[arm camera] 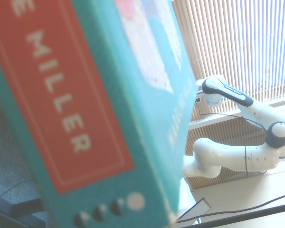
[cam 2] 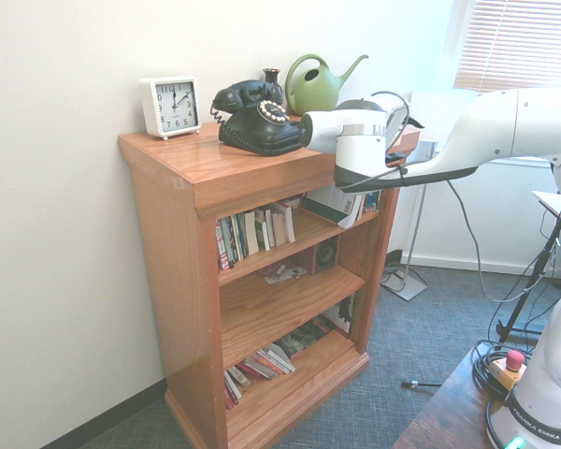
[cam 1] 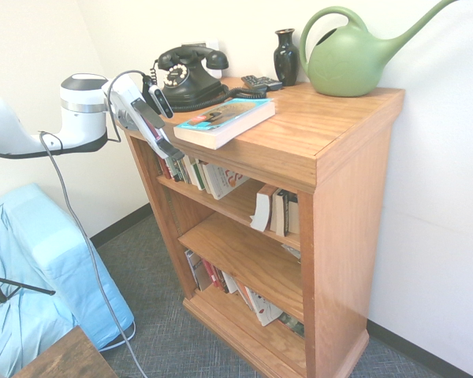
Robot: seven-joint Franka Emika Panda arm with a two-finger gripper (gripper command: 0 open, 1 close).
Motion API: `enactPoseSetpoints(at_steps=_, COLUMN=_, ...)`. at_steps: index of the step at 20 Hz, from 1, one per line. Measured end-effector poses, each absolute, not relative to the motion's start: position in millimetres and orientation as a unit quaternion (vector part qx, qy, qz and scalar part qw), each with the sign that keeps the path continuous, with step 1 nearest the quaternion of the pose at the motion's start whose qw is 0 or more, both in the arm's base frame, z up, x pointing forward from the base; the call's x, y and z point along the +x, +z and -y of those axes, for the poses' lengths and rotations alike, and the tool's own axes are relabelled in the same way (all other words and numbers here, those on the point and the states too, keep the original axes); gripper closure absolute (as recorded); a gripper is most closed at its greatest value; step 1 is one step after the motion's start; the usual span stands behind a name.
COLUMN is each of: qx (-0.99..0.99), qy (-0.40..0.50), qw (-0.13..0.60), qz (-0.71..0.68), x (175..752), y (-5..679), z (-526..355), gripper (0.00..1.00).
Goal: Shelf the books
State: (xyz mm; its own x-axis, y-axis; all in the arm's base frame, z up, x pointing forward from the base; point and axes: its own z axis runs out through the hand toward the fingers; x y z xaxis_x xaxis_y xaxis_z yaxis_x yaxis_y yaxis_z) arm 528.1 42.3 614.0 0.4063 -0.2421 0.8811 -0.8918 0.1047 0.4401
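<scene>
- The claw point(cam 1: 170, 150) is open and has nothing in its grip. It points nearly level, by the front edge of the bookcase point(cam 1: 353, 169).
- The thick blue book point(cam 1: 225, 120) lies flat on top of the bookcase, near the claw. Its white page edges show.
- Up close, the wrist view shows a blue-green book spine point(arm camera: 99, 114) with a red box. Pale letters there say "E MILLER". Small moon shapes sit past the box.
- The arm point(cam 2: 505, 126) reaches out level to the bookcase, and its wrist holds the claw nearly level at the front. Its base says "FRANKA EMIKA".
- A black phone point(cam 1: 191, 77) with a round dial is behind the blue book, and a dark remote point(cam 1: 262, 82) is beside the phone.
- A dark vase point(cam 1: 286, 59) and a green watering can point(cam 1: 351, 61) stand on top too. I can't see inside them.
- A white clock point(cam 2: 170, 107) has numbers around its face.
- The upper shelf point(cam 1: 240, 206) holds upright and leaning books. The bottom shelf point(cam 1: 248, 327) holds more, some tipped over. Their names are too small to read.
</scene>
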Motion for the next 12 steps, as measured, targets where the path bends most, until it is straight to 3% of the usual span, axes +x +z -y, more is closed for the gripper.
enactPoseSetpoints(at_steps=12, qx=0.632, qy=0.265, qw=0.576, qz=0.446, x=553.9, y=614.1, z=-33.6, gripper=0.00)
